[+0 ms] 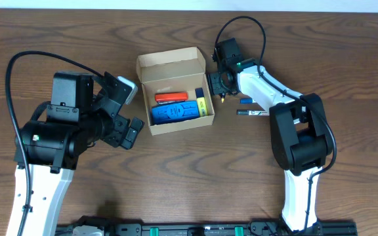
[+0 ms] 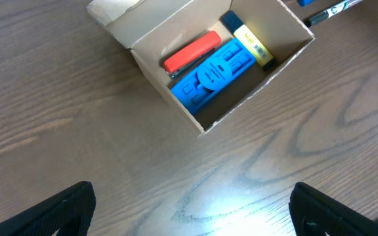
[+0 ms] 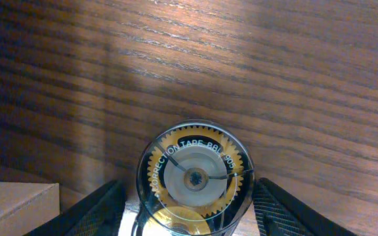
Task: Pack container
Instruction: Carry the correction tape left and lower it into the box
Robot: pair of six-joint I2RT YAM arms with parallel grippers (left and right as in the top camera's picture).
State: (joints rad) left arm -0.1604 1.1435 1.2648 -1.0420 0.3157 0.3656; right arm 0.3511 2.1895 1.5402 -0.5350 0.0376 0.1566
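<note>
The container (image 1: 151,65) is an open tan cardboard box with its flap lid standing at the back. It holds a red item (image 1: 170,97), a blue item (image 1: 174,111) and a yellow item (image 1: 202,105). The left wrist view also shows the container (image 2: 163,78). My right gripper (image 1: 220,88) hangs just right of the box. It is closing on a clear correction tape dispenser (image 3: 192,174) with yellow gears, seen in the right wrist view between the fingers (image 3: 192,216). My left gripper (image 1: 131,110) is open and empty left of the box, over bare wood in its wrist view (image 2: 192,216).
A black pen (image 1: 251,113) and a small blue piece (image 1: 246,101) lie on the brown wooden table right of the box. The pen's tip shows in the left wrist view (image 2: 327,12). A box corner (image 3: 15,206) shows at the lower left of the right wrist view.
</note>
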